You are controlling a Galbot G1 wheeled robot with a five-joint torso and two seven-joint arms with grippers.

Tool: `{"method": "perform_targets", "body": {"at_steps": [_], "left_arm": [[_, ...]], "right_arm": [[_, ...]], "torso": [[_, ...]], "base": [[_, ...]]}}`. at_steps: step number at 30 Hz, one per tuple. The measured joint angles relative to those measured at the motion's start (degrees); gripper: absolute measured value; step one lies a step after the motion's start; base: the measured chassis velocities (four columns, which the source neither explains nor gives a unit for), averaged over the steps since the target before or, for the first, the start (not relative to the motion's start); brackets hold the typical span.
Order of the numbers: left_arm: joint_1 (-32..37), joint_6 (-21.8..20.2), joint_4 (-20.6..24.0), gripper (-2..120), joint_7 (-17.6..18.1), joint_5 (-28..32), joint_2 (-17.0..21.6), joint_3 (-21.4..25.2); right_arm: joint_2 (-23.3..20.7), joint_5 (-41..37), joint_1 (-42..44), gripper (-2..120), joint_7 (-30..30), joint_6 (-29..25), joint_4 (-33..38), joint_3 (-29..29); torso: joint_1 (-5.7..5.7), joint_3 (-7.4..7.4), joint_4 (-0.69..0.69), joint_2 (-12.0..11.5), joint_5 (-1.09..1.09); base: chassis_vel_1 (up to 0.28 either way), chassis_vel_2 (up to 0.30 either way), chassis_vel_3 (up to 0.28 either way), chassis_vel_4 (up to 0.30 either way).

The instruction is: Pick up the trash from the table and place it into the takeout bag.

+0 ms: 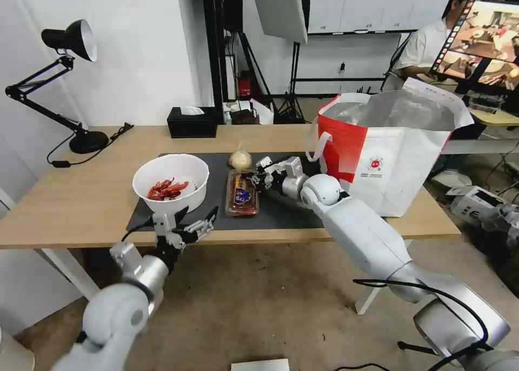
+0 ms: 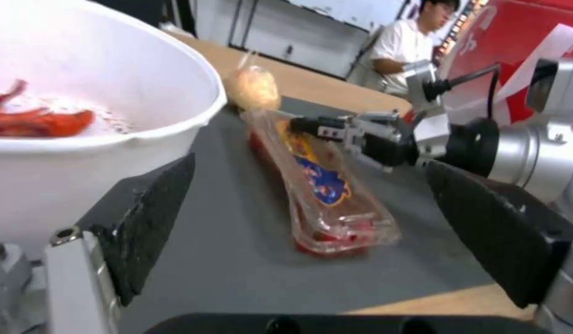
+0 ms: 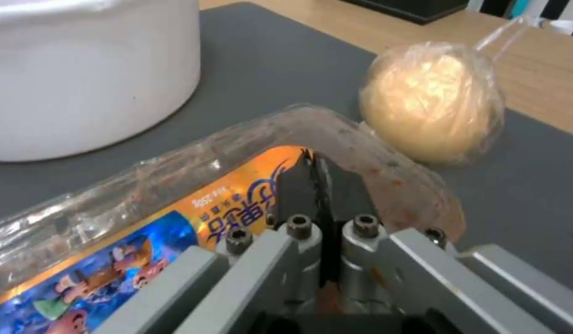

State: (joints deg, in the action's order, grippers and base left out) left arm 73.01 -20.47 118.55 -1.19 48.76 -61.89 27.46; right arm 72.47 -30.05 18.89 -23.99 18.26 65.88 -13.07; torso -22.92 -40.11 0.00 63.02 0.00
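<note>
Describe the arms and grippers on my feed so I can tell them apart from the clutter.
Both arms are smooth white-grey tubes with rounded silver joints; a black cable loops along the right arm. The left gripper has a silver metal frame with screw heads and broad, flat black fingers with textured pads. The right gripper has a grey metal frame with visible bolts and narrower black fingers.

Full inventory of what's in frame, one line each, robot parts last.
bowl: 1, white, red shells inside, mat's left end
plastic tray: 1, clear, mat centre
knotted bag: 1, beige, behind tray
takeout bag: 1, red-white, table's right end
mat: 1, dark grey, on table
table: 1, light wood
tissue box: 1, black, table's far edge
desk lamp: 1, black, far left
right gripper: jaws shut, at tray
left gripper: jaws open, before bowl
</note>
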Motion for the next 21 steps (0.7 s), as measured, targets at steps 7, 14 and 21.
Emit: {"method": "perform_targets", "body": {"at_steps": [7,14,21], "left_arm": [[-7.2,-4.7,-3.3,100,4.1,14.8,4.6,-4.1],[-12.2,-8.5,-6.1,100,9.8,22.3,3.4,-8.1],[-14.4,-11.6,-8.0,100,16.9,27.3,1.4,-9.2]], "right_arm": [[-0.1,-0.2,0.2,0,0.3,0.0,-0.1,0.2],[-1.0,-0.6,0.5,0,0.4,0.0,0.8,0.4],[-1.4,-1.8,1.1,0,0.8,0.0,1.9,0.7]], "torso": [[0.0,0.0,-0.01,0.0,0.01],[0.0,0.0,0.0,0.0,0.01],[0.0,0.0,0.0,0.0,0.0]], "base": [[0.0,0.0,0.0,0.0],[0.0,0.0,0.0,0.0],[0.0,0.0,0.0,0.0]]}}
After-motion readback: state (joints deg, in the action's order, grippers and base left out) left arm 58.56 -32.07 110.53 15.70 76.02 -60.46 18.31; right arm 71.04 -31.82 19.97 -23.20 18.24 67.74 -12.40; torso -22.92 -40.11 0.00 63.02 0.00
